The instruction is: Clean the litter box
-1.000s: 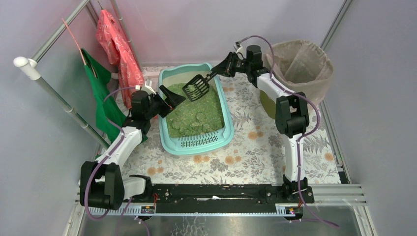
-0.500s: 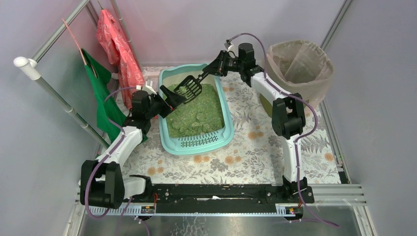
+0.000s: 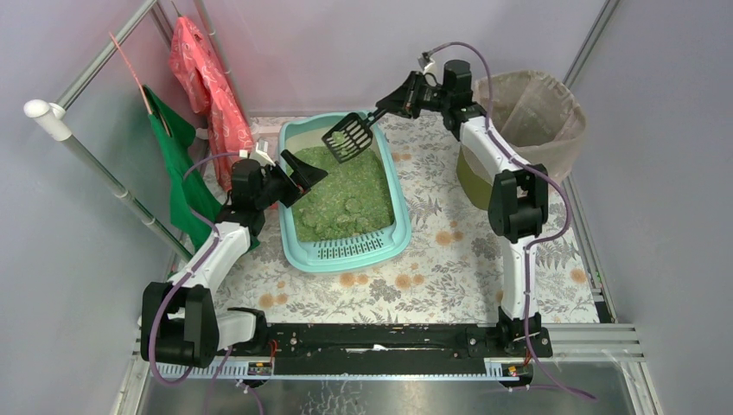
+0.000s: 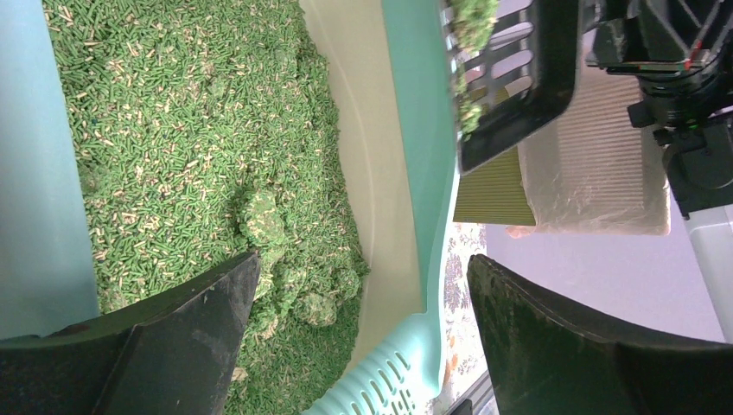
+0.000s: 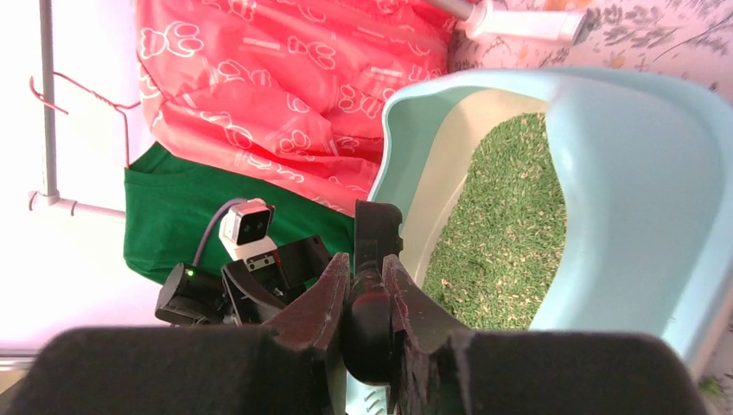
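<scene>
The pale turquoise litter box [image 3: 402,226] holds green granules [image 3: 341,194] with clumps [image 4: 294,294] near its slotted grille step [image 3: 350,251]. My right gripper [image 3: 393,102] is shut on the handle [image 5: 370,320] of a black slotted scoop [image 3: 347,137]. The scoop hangs tilted over the box's far right rim with green litter [image 4: 471,17] in it. My left gripper [image 3: 307,177] stands open over the box's left side, with nothing between its fingers. In the left wrist view the left gripper [image 4: 361,264] frames the box's inner wall [image 4: 372,130] and the scoop [image 4: 519,78].
A round olive bin with a beige bag [image 3: 527,112] stands at the back right, just behind the right arm. A red patterned garment [image 3: 207,82] and a green cloth [image 3: 177,164] hang from a rail at the left. A floral mat [image 3: 449,259] covers the floor.
The right gripper has lifted the scoop out of the granules, up, to the box's far rim. The left arm has not moved.
</scene>
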Controlling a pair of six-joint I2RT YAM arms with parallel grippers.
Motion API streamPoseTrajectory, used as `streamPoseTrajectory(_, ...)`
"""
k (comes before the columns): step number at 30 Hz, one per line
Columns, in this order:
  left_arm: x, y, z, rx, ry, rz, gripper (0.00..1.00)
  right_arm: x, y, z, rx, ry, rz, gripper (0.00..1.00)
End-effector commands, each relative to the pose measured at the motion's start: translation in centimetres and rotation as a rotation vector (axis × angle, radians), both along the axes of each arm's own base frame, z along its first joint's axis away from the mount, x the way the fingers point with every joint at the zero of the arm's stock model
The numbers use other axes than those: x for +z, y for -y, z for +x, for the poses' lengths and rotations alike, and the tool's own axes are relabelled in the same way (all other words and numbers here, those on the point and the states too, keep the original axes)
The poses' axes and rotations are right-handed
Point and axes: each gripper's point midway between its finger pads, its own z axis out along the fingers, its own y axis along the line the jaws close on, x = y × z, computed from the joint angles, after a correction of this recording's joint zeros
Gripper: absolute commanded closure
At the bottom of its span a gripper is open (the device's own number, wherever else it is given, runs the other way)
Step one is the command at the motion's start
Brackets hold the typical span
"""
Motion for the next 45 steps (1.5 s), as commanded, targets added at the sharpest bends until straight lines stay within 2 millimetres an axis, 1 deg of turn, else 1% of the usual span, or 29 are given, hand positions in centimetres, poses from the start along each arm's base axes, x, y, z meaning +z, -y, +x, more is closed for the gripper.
streamPoseTrajectory(1, 2.2, -0.1, 0.5, -0.001, 0.09, -0.013, 0.01, 10.2, 2.1, -2.5, 0.022, 0.217, 0.054, 1.0)
streamPoseTrajectory(3, 2.1, -0.1, 0.5, -0.002, 0.089, -0.012, 0.01, 11.2, 3.3, -2.4, 0.001, 0.225, 0.073, 1.0)
streamPoseTrajectory(6, 2.0, -0.2, 0.5, -0.001, 0.087, -0.013, 0.01, 13.3, 5.5, -2.6, -0.015, 0.25, 0.124, 1.0)
streamPoseTrajectory(9, 2.0, -0.1, 0.5, -0.004, 0.088, -0.016, 0.01, 14.9, 7.6, -2.4, -0.05, 0.268, 0.136, 1.0)
streamPoseTrajectory(11, 2.1, 0.0, 0.5, -0.006, 0.09, -0.019, 0.01, 15.8, 8.7, -2.5, -0.064, 0.281, 0.139, 1.0)
streamPoseTrajectory(15, 2.2, 0.1, 0.4, -0.009, 0.091, -0.022, 0.01, 17.1, 10.1, -2.5, -0.081, 0.29, 0.146, 1.0)
streamPoseTrajectory(18, 2.3, 0.1, 0.3, -0.014, 0.094, -0.023, 0.01, 17.8, 11.6, -2.4, -0.105, 0.293, 0.156, 1.0)
streamPoseTrajectory(21, 2.4, 0.2, 0.3, -0.017, 0.093, -0.022, 0.01, 18.7, 13.9, -1.9, -0.149, 0.304, 0.161, 1.0)
streamPoseTrajectory(22, 2.4, 0.3, 0.3, -0.019, 0.094, -0.022, 0.01, 18.9, 14.3, -1.8, -0.155, 0.303, 0.162, 1.0)
streamPoseTrajectory(23, 2.4, 0.3, 0.3, -0.02, 0.095, -0.022, 0.01, 19.3, 15.9, -1.4, -0.183, 0.307, 0.161, 1.0)
streamPoseTrajectory(24, 2.5, 0.4, 0.3, -0.021, 0.096, -0.023, 0.01, 19.6, 16.9, -1.1, -0.199, 0.308, 0.162, 1.0)
streamPoseTrajectory(26, 2.5, 0.5, 0.2, -0.024, 0.095, -0.023, 0.01, 19.7, 18.6, -0.5, -0.229, 0.292, 0.163, 1.0)
streamPoseTrajectory(29, 2.7, 0.6, 0.1, -0.026, 0.097, -0.023, 0.01, 19.3, 20.9, 0.2, -0.273, 0.255, 0.166, 1.0)
streamPoseTrajectory(32, 2.7, 0.6, 0.0, -0.028, 0.098, -0.023, 0.01, 18.9, 22.3, 0.7, -0.305, 0.215, 0.152, 1.0)
streamPoseTrajectory(35, 2.8, 0.8, -0.1, -0.031, 0.101, -0.022, 0.01, 18.7, 23.1, 0.8, -0.33, 0.192, 0.12, 1.0)
streamPoseTrajectory(39, 2.7, 1.0, -0.1, -0.033, 0.101, -0.018, 0.01, 19.8, 24.5, 0.5, -0.349, 0.185, 0.125, 1.0)
streamPoseTrajectory(44, 2.7, 1.1, -0.2, -0.034, 0.104, -0.015, 0.01, 21.1, 27.9, 0.2, -0.408, 0.199, 0.128, 1.0)
streamPoseTrajectory(45, 2.8, 1.1, -0.2, -0.035, 0.105, -0.015, 0.01, 21.1, 28.6, 0.1, -0.424, 0.183, 0.124, 1.0)
